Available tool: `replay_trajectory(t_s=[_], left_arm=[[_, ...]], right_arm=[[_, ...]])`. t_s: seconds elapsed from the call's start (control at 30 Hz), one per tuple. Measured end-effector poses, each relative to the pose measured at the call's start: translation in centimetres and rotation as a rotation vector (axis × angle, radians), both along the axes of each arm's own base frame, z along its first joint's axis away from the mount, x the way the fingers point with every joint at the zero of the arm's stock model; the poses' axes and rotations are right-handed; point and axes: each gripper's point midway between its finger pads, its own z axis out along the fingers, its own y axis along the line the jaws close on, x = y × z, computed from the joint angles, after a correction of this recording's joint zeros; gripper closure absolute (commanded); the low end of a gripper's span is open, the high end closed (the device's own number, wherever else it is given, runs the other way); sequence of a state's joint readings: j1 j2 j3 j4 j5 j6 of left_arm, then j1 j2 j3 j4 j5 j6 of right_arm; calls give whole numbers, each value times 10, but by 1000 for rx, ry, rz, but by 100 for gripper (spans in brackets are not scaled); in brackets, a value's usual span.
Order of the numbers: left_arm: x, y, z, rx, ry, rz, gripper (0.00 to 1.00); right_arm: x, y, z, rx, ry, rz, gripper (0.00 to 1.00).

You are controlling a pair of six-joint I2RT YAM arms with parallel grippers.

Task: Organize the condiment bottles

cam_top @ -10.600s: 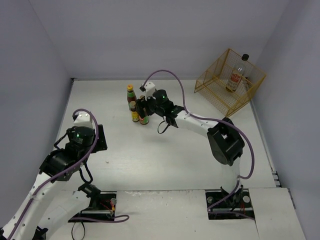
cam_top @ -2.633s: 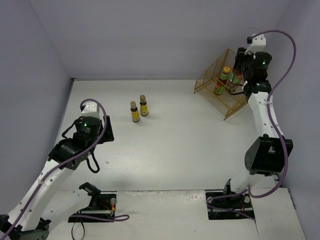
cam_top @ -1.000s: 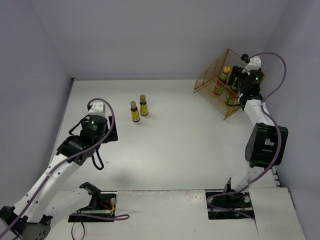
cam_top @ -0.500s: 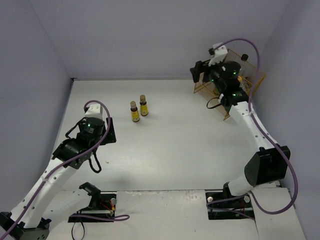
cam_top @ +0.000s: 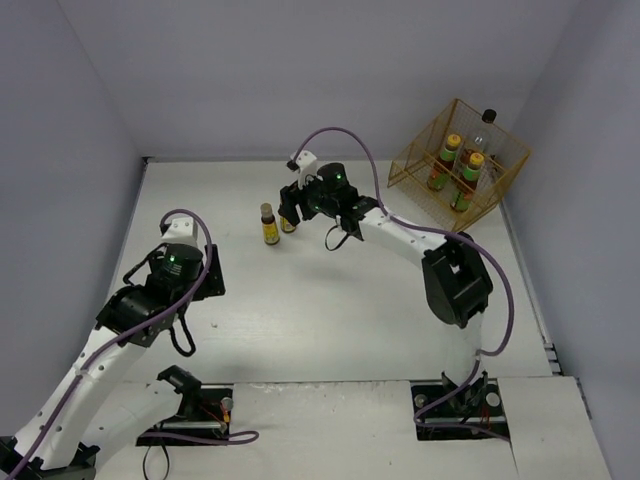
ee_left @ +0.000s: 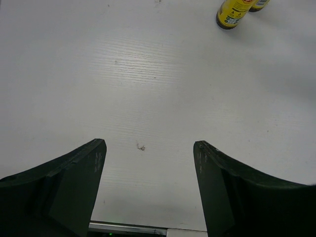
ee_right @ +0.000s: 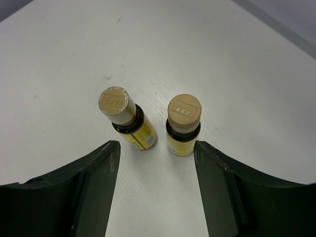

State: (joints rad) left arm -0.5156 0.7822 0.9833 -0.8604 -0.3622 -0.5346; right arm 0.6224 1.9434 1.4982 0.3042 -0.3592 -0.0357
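Note:
Two short brown condiment bottles with yellow labels stand side by side on the white table: the left bottle (cam_top: pixel 269 225) (ee_right: pixel 129 121) and the right bottle (ee_right: pixel 183 126). My right gripper (cam_top: pixel 289 212) (ee_right: pixel 156 145) hovers open just in front of them and holds nothing. From above it partly covers the right bottle. Two dark red yellow-capped bottles (cam_top: pixel 450 152) (cam_top: pixel 471 167) and a taller clear black-capped bottle (cam_top: pixel 487 125) stand in the wire basket (cam_top: pixel 415 170). My left gripper (cam_top: pixel 212 272) (ee_left: pixel 149 144) is open over bare table; the two short bottles (ee_left: pixel 232 11) show far off in its view.
The yellow wire basket sits tilted at the back right corner. Grey walls enclose the table on the left, back and right. A small speck (ee_left: pixel 141 147) lies on the table between the left fingers.
My right arm has swung from the basket across to the two short bottles at mid table. The left arm has shifted only slightly.

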Motion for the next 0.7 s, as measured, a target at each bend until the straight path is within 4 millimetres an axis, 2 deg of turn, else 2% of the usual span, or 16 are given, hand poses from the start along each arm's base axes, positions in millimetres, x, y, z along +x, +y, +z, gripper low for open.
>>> replay_trajectory(t_s=[0.07,0.13,0.4,0.6,0.67,0.7], left_arm=[[-3,3,0,6,2,6,29],[-6,6,0,10,3,15,29],[-17,17,1,19,3,49,29],[-20,22,3,30,1,63,29],[-20,23,3,32,0,65,29],[-20,24,3,35,0,68,29]], right_arm=[[3,12,-25,-16,28,8,38],[7,14,-30,-18,30,4,38],[30,24,-31,11,-23,-27,41],[40,29,-45,9,-19,-41,58],[40,29,-53,1,-9,-44,68],[41,29,-56,-3,-9,-44,76]])
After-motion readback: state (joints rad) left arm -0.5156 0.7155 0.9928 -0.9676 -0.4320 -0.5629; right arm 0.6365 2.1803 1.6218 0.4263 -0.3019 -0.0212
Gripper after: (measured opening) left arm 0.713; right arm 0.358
